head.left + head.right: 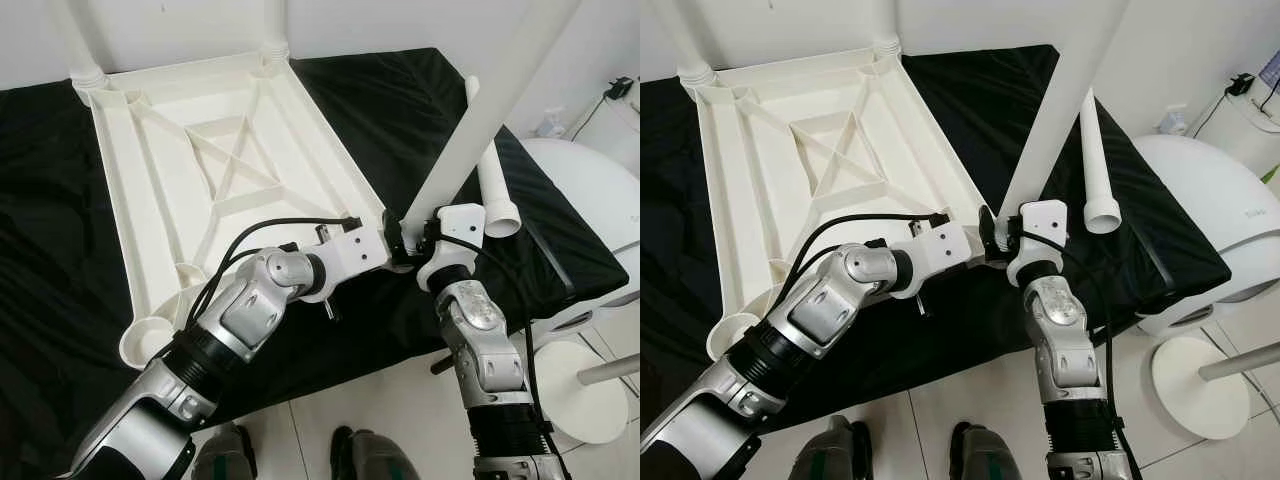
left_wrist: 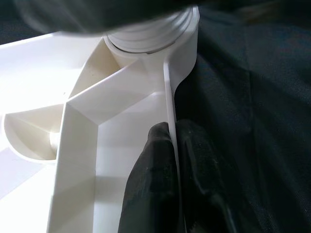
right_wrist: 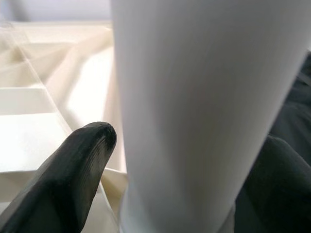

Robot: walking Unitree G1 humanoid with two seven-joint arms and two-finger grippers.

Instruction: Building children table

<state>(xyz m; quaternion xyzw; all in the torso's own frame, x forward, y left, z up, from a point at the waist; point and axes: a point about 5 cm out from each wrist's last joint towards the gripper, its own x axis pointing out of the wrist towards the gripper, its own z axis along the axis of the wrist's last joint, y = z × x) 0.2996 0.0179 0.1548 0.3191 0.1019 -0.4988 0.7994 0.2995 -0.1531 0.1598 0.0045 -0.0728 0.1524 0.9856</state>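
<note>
Leg (image 1: pixel 500 100), white, long axis rising steeply from the tabletop (image 1: pixel 200 170) corner socket: right gripper (image 1: pixel 425 243) jaws around its base, left gripper (image 2: pixel 172 160) jaws pinching the adjacent rim.

A black cloth (image 1: pixel 60 260) is spread under everything, a white rounded appliance (image 1: pixel 1210 230) is seen just beside it, and a white round stand base (image 1: pixel 1200 385) is set on the tiled floor (image 1: pixel 390 400).

Legs run out of frame
The tilted table leg (image 1: pixel 490 110) and two far legs (image 1: pixel 272 25) are cut off by the top edge; the left wrist view's top is a blur; the right hand (image 1: pixel 410 240) hides the leg's foot
</note>
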